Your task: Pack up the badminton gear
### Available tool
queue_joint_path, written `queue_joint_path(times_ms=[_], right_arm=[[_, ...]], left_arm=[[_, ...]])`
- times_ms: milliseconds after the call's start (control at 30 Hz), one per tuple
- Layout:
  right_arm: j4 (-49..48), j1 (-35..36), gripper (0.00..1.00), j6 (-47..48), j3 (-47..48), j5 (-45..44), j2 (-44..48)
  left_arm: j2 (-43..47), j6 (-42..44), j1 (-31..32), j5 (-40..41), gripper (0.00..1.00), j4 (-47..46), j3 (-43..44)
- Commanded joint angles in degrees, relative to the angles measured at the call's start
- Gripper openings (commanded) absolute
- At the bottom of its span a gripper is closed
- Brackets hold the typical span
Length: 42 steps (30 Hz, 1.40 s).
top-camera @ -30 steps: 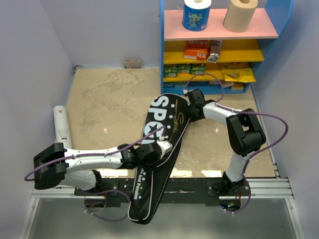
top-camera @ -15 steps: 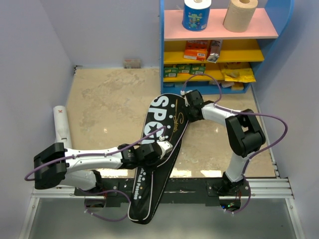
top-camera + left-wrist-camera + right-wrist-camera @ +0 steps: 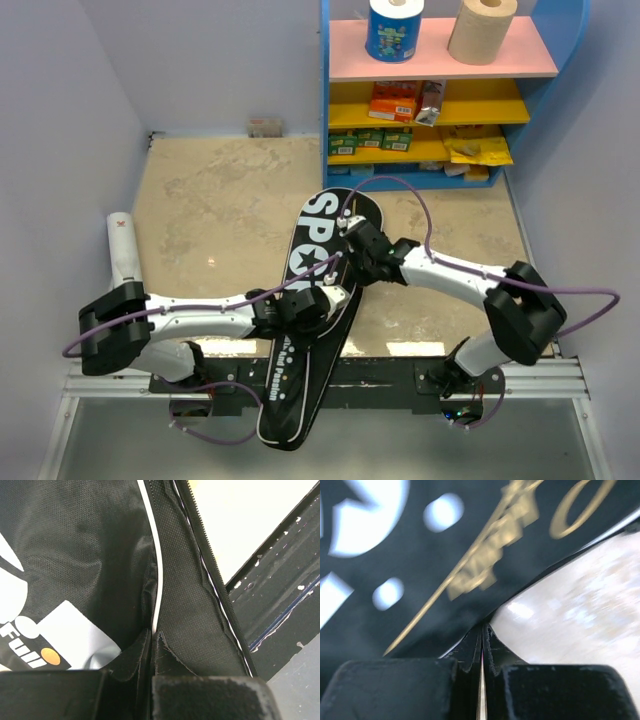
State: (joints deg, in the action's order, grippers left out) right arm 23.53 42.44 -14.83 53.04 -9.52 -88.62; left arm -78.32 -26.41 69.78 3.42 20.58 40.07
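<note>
One cover [image 3: 325, 215] and one tube [image 3: 122, 250] on the tabletop [image 3: 220, 200]; two paper rolls [image 3: 396, 28] on the shelf [image 3: 440, 62]. My left gripper [image 3: 151, 635] pinches the cover's edge; my right gripper [image 3: 482, 630], closed tight, touches it.

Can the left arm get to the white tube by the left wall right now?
Probably not yet: the left gripper is shut on the edge of the black cover and must let go first. The white tube itself lies uncovered.
</note>
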Motion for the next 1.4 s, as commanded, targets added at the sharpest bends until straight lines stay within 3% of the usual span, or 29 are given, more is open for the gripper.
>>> queue_joint_path(times_ms=[0, 133, 233, 300, 400, 533, 600, 667, 867, 1000, 1367], right_arm=[[-0.8, 7.6, 0.0, -11.3, -5.1, 0.8, 7.7], [1.2, 10.2, 0.0, -16.1, -7.9, -1.7, 12.1], [6.9, 10.2, 0.04, -20.2, -6.9, -8.8, 14.5], [8.9, 10.2, 0.28, -21.9, -5.7, -13.0, 17.0], [8.6, 10.0, 0.5, -21.2, -2.4, -17.8, 18.7], [8.3, 7.2, 0.56, -18.0, 3.6, -20.0, 15.0], [6.4, 3.3, 0.58, -15.9, 5.4, -19.6, 13.2], [4.5, -1.4, 0.59, -14.7, 6.1, -16.2, 10.8], [0.1, -5.4, 0.63, -11.8, 11.6, -16.9, -1.5], [-0.6, -7.3, 0.63, -10.4, 17.5, -18.2, -9.6], [-10.9, -20.5, 0.64, -6.7, 13.9, -8.1, -13.7]], left_arm=[[-2.0, 2.7, -3.2, 8.3, 0.0, -3.0, 1.0], [-1.7, 2.7, -3.4, 8.6, 0.0, -2.9, 1.4], [-0.4, 2.2, -3.4, 8.8, 0.0, -1.9, 1.1], [0.7, 1.7, -3.4, 7.8, 0.0, -1.7, 0.4], [1.7, 1.4, -3.3, 5.6, 0.08, -2.7, -1.2], [4.7, 1.2, -1.7, 2.5, 0.36, -4.4, -1.0], [8.7, 0.6, -1.0, 1.9, 0.43, -5.1, -0.9], [13.5, -1.0, -0.8, 1.7, 1.0, -5.0, -1.1], [23.3, -9.3, -0.6, 6.2, 1.0, -2.0, -6.0], [23.4, -13.7, 0.0, 5.4, 1.0, -1.2, -10.4], [27.5, -21.0, 1.1, 8.2, 1.0, 0.0, -17.0]])
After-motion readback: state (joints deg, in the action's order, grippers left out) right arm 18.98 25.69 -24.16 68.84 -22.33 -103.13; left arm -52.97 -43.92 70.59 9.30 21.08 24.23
